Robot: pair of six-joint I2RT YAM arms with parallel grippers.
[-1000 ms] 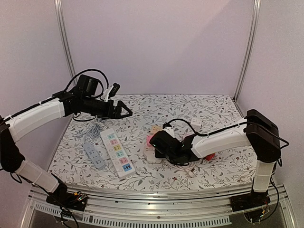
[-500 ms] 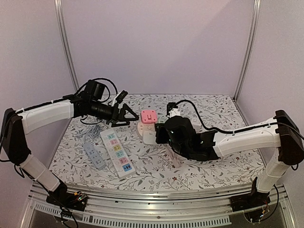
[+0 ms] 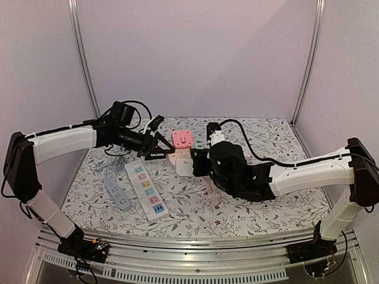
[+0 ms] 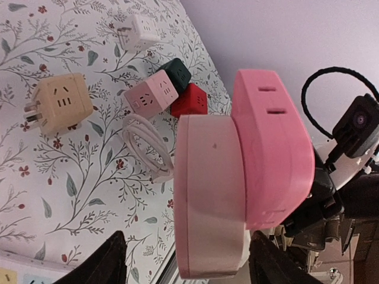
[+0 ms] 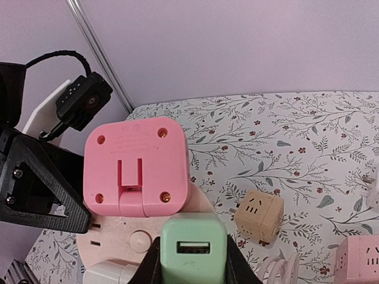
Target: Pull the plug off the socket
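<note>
A pale pink round socket (image 4: 207, 195) hangs in the air over the table, also seen in the top view (image 3: 182, 161). A bright pink square plug (image 4: 272, 148) (image 5: 136, 168) sits in its face. Beside it a mint-green plug (image 5: 192, 251) is also in the socket, and my right gripper (image 5: 192, 248) is shut on that green plug. My left gripper (image 4: 186, 236) is open and straddles the socket's rim, not the pink plug. One of its fingers (image 4: 100, 260) stands apart from the socket's side, the other is by the pink plug's edge.
Loose cube adapters lie on the floral table: beige (image 4: 59, 106), pale pink (image 4: 151, 97), dark green (image 4: 176, 72), red (image 4: 192, 99) and white (image 4: 137, 31), with a coiled white cable (image 4: 148, 142). A white power strip (image 3: 146, 189) and a grey one (image 3: 116, 192) lie at the left.
The right arm has lifted the socket off the table. The left gripper has come in around it, its jaws narrowing.
</note>
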